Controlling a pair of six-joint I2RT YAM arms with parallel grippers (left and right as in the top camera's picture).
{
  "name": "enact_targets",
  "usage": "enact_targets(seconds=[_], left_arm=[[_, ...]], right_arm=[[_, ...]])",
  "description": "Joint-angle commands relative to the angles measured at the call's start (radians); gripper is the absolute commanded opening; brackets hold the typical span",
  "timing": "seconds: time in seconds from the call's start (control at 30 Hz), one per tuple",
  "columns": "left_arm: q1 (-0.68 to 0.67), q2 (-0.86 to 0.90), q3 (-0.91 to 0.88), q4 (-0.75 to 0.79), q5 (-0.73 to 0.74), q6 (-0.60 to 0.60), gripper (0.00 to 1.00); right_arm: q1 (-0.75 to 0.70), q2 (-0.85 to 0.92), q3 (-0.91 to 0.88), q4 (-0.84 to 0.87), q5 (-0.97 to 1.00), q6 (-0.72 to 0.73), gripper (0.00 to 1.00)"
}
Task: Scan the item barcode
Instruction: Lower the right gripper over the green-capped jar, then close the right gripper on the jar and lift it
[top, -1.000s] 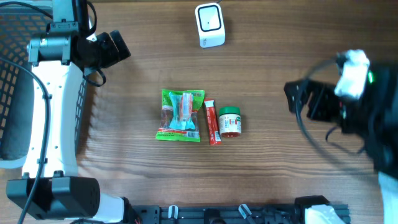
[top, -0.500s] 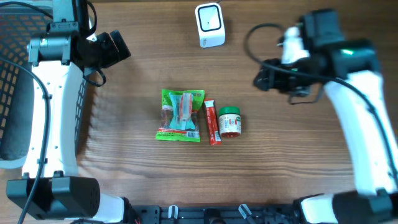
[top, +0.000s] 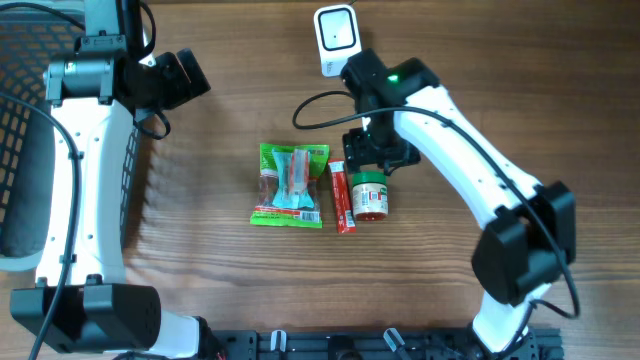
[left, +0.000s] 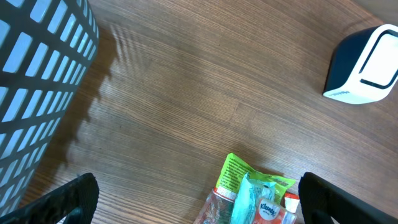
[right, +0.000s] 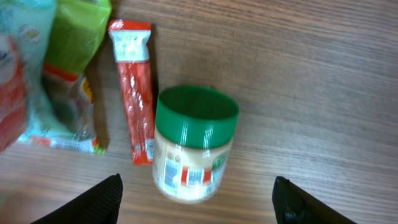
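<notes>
Across the whole overhead view runs a brown wooden table (top: 480, 60), with a dark mesh basket (top: 25, 120) at its left edge. At upper left the left pincer (left: 198, 202) has its fingers spread wide. The right pincer (top: 372, 150) hangs near the centre, fingers apart, gripping nothing. A green snack packet (top: 290, 186) lies mid-frame, and a white scanner (top: 338, 40) stands at the top edge. Directly under the right pincer the jar (top: 369, 196) lies on its side, long axis running top to bottom, green lid toward the scanner. A red stick packet (top: 343, 197) lies just left of it.
</notes>
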Motion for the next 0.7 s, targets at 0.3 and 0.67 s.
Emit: enact_targets(seconds=[0.3, 0.67], left_arm=[[0.003, 0.0, -0.003, 0.002, -0.006, 0.016, 1.0], [0.003, 0.0, -0.002, 0.002, -0.006, 0.016, 1.0]], right_arm=[[0.009, 0.134, -0.014, 0.035, 0.032, 0.074, 0.8], [0.009, 0.134, -0.151, 0.164, 0.028, 0.098, 0.8]])
